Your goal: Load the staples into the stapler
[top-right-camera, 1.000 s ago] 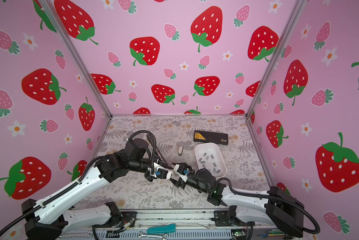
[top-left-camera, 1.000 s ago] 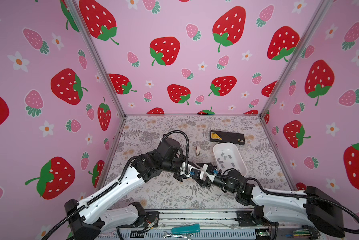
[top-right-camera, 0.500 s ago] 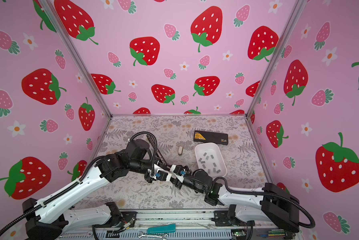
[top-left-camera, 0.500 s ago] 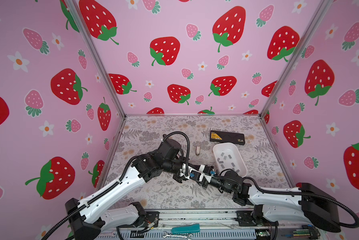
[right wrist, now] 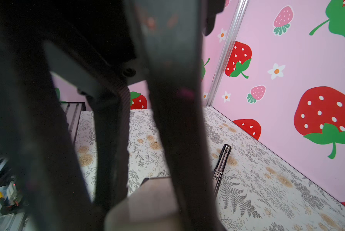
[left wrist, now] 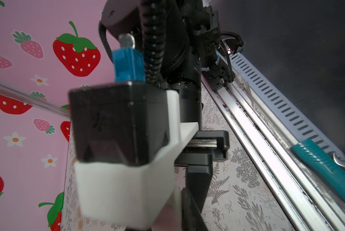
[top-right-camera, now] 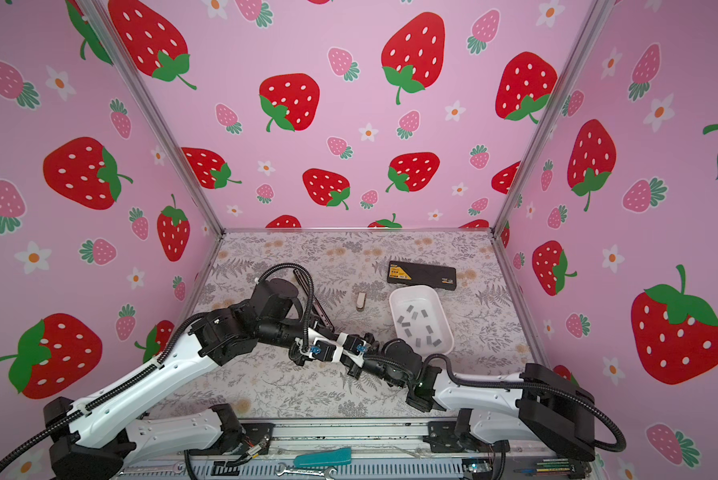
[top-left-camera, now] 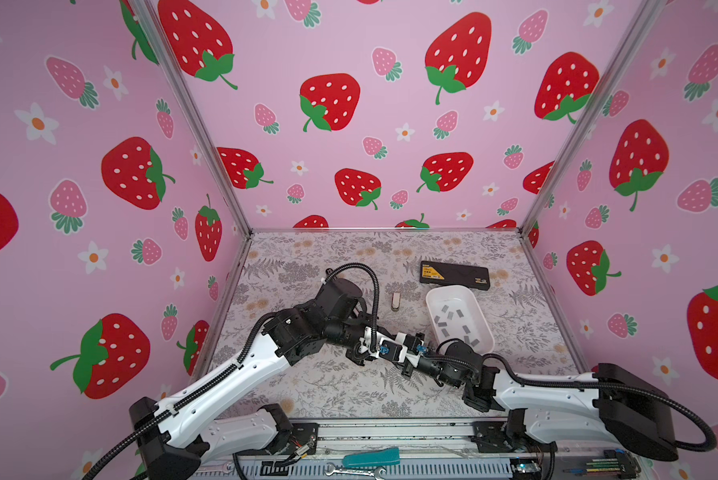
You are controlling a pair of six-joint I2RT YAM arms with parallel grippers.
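Pink strawberry-print walls box in a floral desk [top-left-camera: 349, 399]. Both arms reach low over its front middle. There the left claw [top-left-camera: 392, 353], pinched together, meets the right claw [top-left-camera: 405, 363]; whether that one is apart or gripping I cannot tell. Farther back lies a black box with a yellow label [top-left-camera: 455, 274], with a white tray [top-left-camera: 457, 287] just in front of it. A slim black bar [right wrist: 220, 166] lies flat on the desk. The loose staples [top-left-camera: 453, 320] sit scattered inside the tray.
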